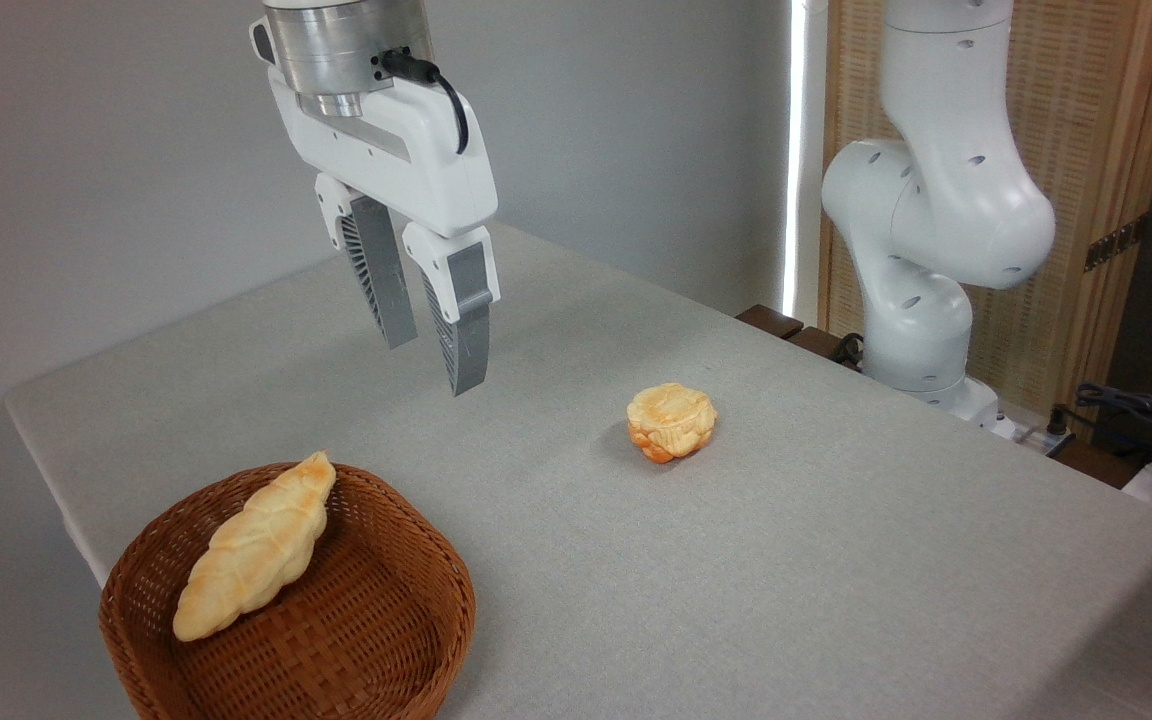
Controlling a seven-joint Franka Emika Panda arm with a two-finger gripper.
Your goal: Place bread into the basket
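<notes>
Nearest me, the basket [416, 640] already holds the bread [254, 547]. My fingers [464, 340] hang empty and fully parted, well above the counter [836, 560] and clear of the loaf. I judge the small pastry on the table still remains: slightly down, towards it. The loaf leans on the left wall, tip pointing up-right, tail low-left.
</notes>
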